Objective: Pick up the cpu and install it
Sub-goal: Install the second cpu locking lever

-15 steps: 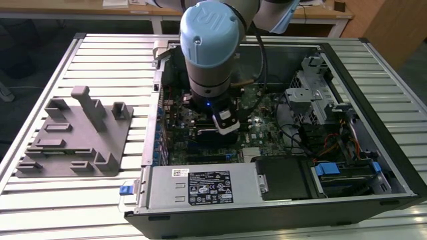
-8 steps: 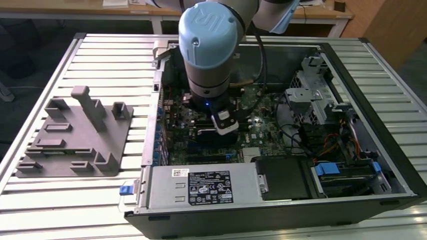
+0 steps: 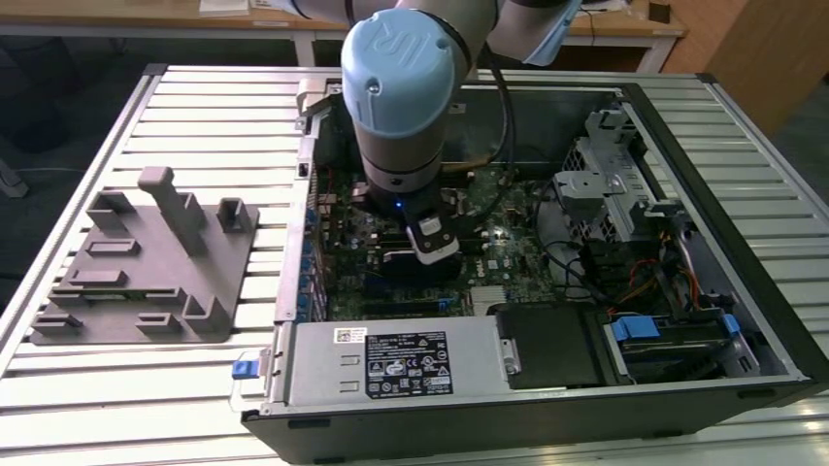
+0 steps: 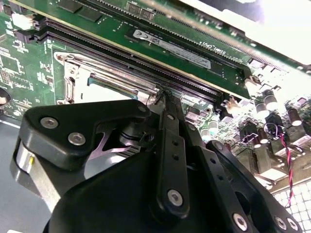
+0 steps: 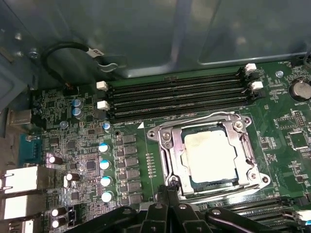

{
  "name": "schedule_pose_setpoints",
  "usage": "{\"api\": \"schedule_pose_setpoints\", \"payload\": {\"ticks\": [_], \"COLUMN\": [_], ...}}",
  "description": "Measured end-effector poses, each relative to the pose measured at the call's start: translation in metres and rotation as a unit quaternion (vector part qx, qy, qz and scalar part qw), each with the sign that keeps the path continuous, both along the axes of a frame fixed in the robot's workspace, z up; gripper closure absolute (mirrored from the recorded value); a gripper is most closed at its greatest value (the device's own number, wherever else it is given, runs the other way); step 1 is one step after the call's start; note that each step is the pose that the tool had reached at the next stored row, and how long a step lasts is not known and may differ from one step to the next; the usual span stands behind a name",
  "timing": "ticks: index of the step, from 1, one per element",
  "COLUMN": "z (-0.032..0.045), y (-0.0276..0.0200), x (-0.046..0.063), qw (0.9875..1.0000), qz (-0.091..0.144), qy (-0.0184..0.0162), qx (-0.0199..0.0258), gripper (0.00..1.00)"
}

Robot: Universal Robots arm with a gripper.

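Already seated — the cpu lies flat in the motherboard socket, pale metal top up, square, so no long axis, edges parallel to the socket frame. Gripper sits just beside the socket's edge, off the chip; its fingers are closed. Open computer case holds the green motherboard.

cpu: small flat square chip, pale silver-grey metal top, slightly glossy. Lies flat, top face up, seated inside the socket's metal frame on the green motherboard; frame edges surround all four sides. Sits beside the row of black memory slots, sides parallel to them. In the second wrist view, a corner of it shows within the frame.
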State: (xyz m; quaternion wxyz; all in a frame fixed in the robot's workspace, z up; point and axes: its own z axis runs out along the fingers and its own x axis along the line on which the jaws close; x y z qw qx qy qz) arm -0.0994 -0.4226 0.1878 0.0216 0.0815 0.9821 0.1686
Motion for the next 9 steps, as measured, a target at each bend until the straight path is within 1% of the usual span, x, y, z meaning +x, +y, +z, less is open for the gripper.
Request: {"api": "schedule_pose_setpoints", "payload": {"ticks": [7, 9], "z": [0.0006, 0.0016], "y": [0.0, 0.0001], "x": [-0.0012, -0.0012], "qw": [1.0, 1.0], "qz": [-0.001, -0.002], "qy": [-0.0001, 0.0], "qx": [0.0, -0.0027], "gripper": [0.89, 0.89]}}
